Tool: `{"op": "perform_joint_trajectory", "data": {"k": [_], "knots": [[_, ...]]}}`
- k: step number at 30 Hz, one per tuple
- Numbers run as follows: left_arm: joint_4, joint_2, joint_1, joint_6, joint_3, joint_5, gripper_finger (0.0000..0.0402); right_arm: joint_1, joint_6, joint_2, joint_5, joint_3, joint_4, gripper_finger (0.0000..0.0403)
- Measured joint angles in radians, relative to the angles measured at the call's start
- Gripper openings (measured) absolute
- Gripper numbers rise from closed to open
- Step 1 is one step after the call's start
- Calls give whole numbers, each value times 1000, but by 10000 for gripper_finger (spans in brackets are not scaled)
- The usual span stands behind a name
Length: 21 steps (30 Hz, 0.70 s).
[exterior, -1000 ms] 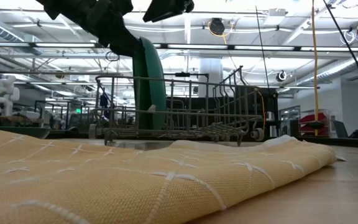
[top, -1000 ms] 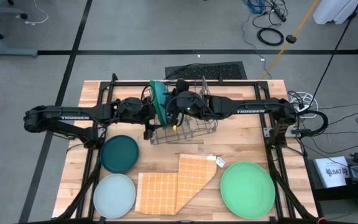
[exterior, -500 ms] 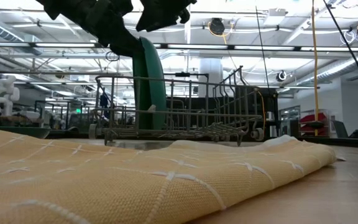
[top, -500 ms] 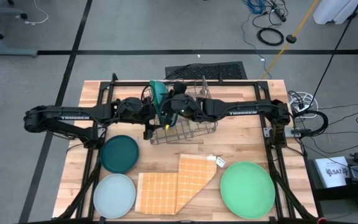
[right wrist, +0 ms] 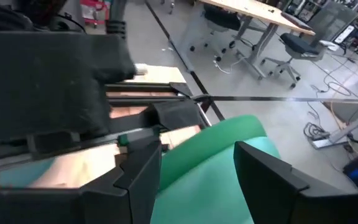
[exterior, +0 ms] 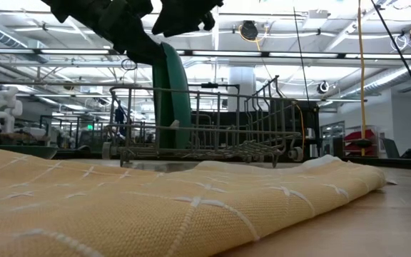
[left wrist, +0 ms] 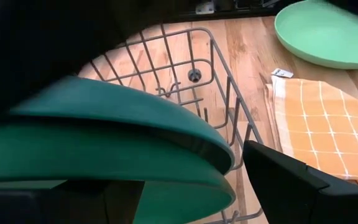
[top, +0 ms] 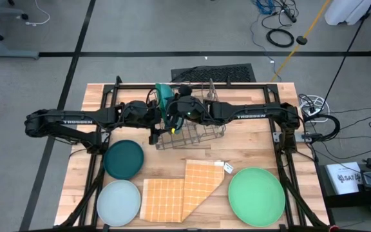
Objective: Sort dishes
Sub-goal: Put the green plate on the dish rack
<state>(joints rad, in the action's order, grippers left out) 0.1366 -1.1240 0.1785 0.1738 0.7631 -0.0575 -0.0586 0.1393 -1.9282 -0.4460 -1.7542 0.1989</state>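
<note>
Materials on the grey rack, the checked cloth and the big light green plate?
Grey wire rack: thin welded metal rods, dull grey, maybe coated. Orange checked cloth: woven fabric, visible weave and soft folds in the low view. Large light green round plate: smooth matte surface, likely plastic or melamine, though glazed ceramic is possible.

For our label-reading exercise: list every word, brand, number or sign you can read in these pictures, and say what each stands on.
"TROSSEN": white letters on the left arm, high view.
"TROSSEN": white letters on the right arm, high view, barely legible.
White box beside the table: print too small to read.
Nothing readable elsewhere.
</note>
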Motion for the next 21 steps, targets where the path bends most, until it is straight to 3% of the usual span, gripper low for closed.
{"op": "perform_joint_trajectory", "data": {"k": [5,21], "knots": [[-5,0,1,20,0,7,274,-14,-35,-20,-5,-1,22,194],[77,34,-5,-36,0,56,274,-20,-49,-29,-165,-2,94,194]]}}
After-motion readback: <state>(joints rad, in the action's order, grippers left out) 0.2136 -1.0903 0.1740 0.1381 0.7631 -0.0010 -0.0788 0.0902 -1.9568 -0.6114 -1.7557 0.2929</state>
